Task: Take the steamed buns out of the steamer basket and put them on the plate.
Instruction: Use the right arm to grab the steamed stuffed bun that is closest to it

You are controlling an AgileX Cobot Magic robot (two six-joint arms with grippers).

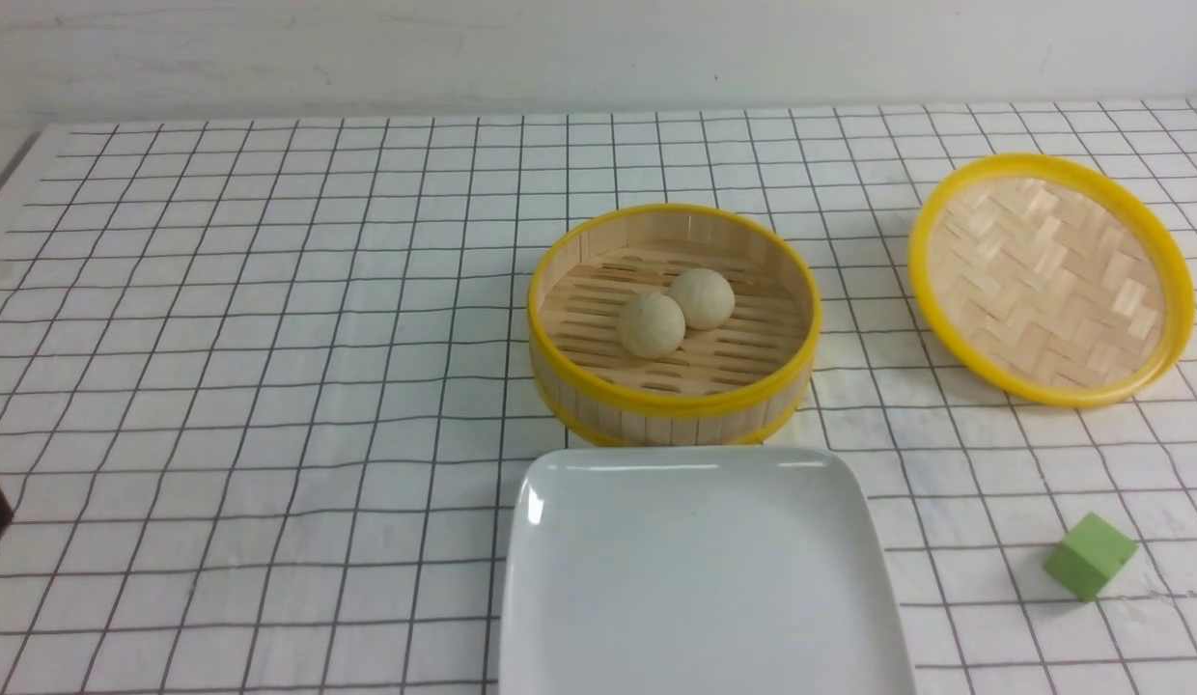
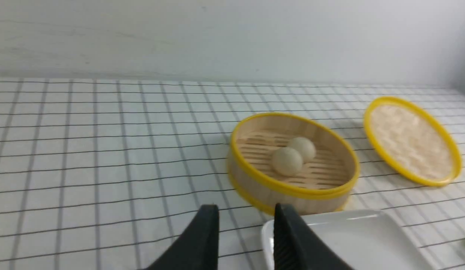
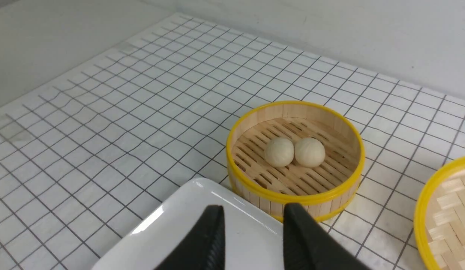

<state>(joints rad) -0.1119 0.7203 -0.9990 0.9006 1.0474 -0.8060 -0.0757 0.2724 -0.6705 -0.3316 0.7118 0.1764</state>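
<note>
Showing 2 steamed buns (image 1: 651, 324) touching mid steamer basket (image 1: 671, 403), just beyond the near plate (image 1: 695, 579), bare to receive them; lid (image 1: 1047, 280) parked right for access. Holding left gripper (image 2: 246, 210) and right gripper (image 3: 254, 210) spread, empty.

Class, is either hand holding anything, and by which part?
Nothing is held: the left hand and right hand are open and empty; both round off-white steamed buns lie in the yellow-rimmed bamboo steamer basket.

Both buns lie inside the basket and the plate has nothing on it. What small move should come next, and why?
Probably bring the right claw forward and over the right-hand bun in the basket. The claw is open, holds nothing and is held high and back, not yet close to the basket.
</note>
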